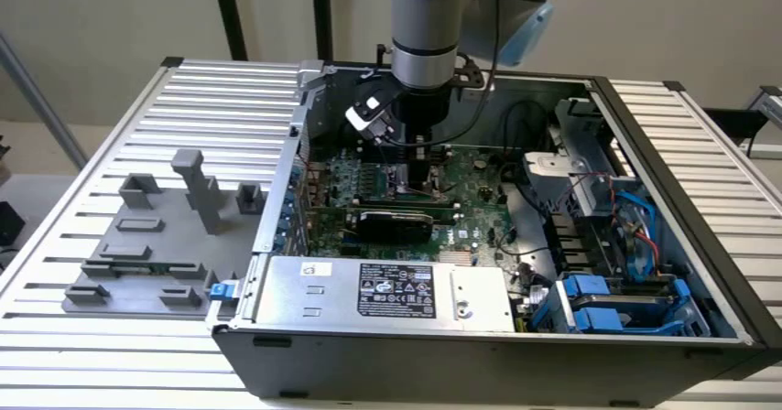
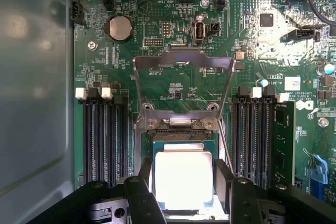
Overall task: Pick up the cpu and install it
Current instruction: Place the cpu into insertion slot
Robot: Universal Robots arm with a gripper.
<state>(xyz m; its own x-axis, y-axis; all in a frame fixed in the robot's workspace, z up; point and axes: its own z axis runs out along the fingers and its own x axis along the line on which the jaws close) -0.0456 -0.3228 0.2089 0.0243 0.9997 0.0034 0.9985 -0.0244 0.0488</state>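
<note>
- Slotted aluminium table (image 1: 98, 373) is carrying the whole setup; grey fixture blocks (image 1: 159, 236) are sitting on it toward the exterior view's left, beside the open PC case (image 1: 428, 364).
- Nearest inside the case, the power supply (image 1: 391, 291) is lying along the front wall, with the motherboard (image 1: 477, 209) behind it.
- The arm (image 1: 426, 26) is reaching straight down into the case over the board.
- In the wrist view, the gripper (image 2: 184, 171) is bracketing the cpu (image 2: 184, 179). Its fingers (image 2: 145, 174) are pressing on two opposite edges of the bright metal plate, so I am reading this as a grip at roughly chip width.
- The cpu is sitting level directly over the socket (image 2: 181, 139), within its outline; whether it is fully seated I cannot tell.
- The load frame (image 2: 182, 61) is standing open beyond the socket, with memory slots (image 2: 102, 135) flanking it.
- Progress, as judged: pick-up is looking done and placement is under way or just landing. Release and closing of the frame are not yet showing.
</note>
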